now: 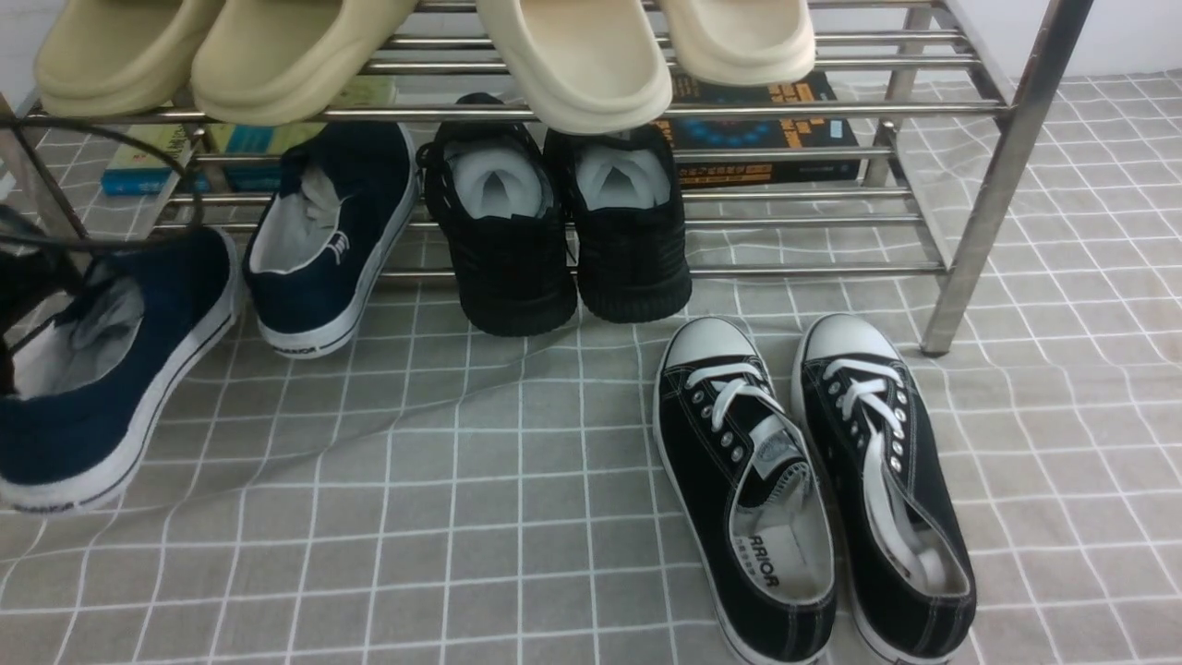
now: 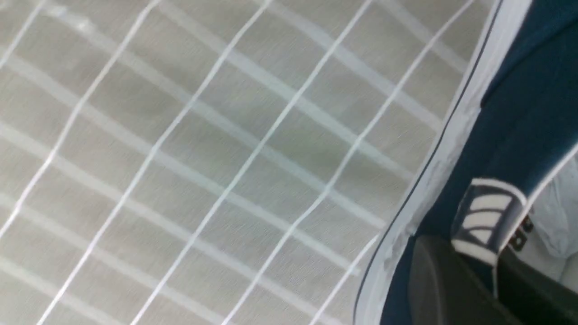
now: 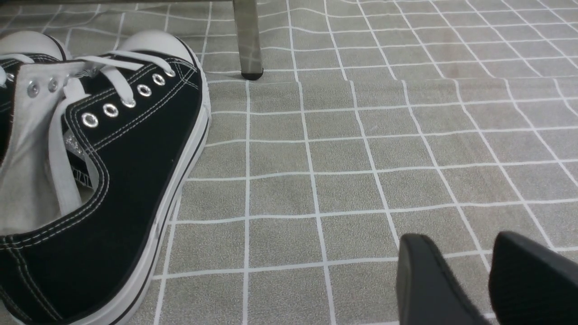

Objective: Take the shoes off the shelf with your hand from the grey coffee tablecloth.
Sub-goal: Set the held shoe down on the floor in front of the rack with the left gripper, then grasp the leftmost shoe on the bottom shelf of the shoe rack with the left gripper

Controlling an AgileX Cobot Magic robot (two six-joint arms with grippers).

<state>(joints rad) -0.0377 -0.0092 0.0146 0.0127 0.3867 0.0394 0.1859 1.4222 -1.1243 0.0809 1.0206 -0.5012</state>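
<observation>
Lower left: left gripper [image 2: 483,275] pinches navy shoe [image 1: 102,397] at side collar; likely light, soft canvas, may sag; right gripper [image 3: 474,280] empty, narrow gap.

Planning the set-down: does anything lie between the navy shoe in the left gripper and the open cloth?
Nothing visible. The left gripper holds the navy shoe by the side of its opening; the cloth beside it is bare.

beige slides [image 1: 572,65], black knit sneakers [image 1: 563,240], books [image 1: 766,129] and black lace-up sneakers [image 1: 813,480].

End effector [image 2: 483,280] clamps navy shoe [image 2: 524,113] over grid tablecloth [image 2: 216,171].
</observation>
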